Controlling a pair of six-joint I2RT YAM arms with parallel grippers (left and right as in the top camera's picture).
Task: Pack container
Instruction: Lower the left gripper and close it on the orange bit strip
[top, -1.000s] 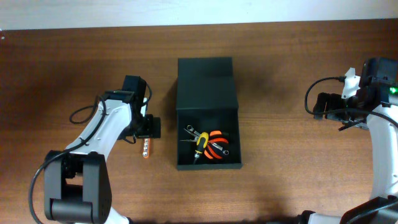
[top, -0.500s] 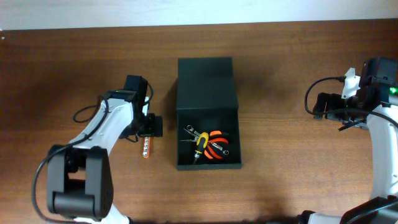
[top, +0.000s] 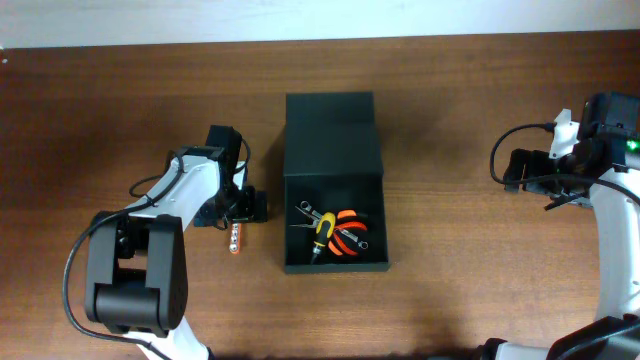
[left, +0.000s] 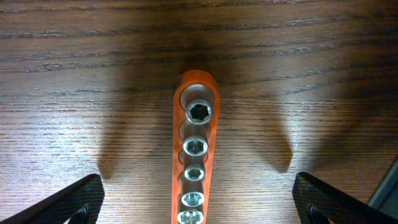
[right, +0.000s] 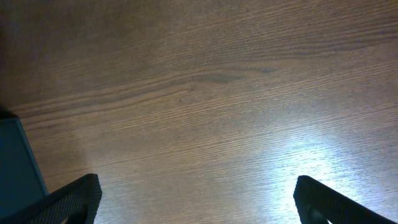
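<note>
The container (top: 336, 268), a dark square box, stands mid-table with its flap lid (top: 332, 135) folded back on the far side. In it lie a yellow-handled screwdriver (top: 321, 232), orange pliers (top: 347, 238) and small wrenches. An orange socket rail (top: 233, 238) lies on the wood to the left of the box. My left gripper (top: 238, 215) hangs open just over the rail's far end. In the left wrist view the rail (left: 194, 162) runs midway between the two fingertips (left: 68, 202), touching neither. My right gripper (top: 510, 170) is open at the far right over bare table.
In the right wrist view there is only wood grain with a bright glare patch, and one corner of the container (right: 18, 162) at the left edge. The table's far edge runs along the top of the overhead view.
The left arm has swung its elbow inward and the gripper has edged slightly right over the socket rail. The right arm has not moved.
</note>
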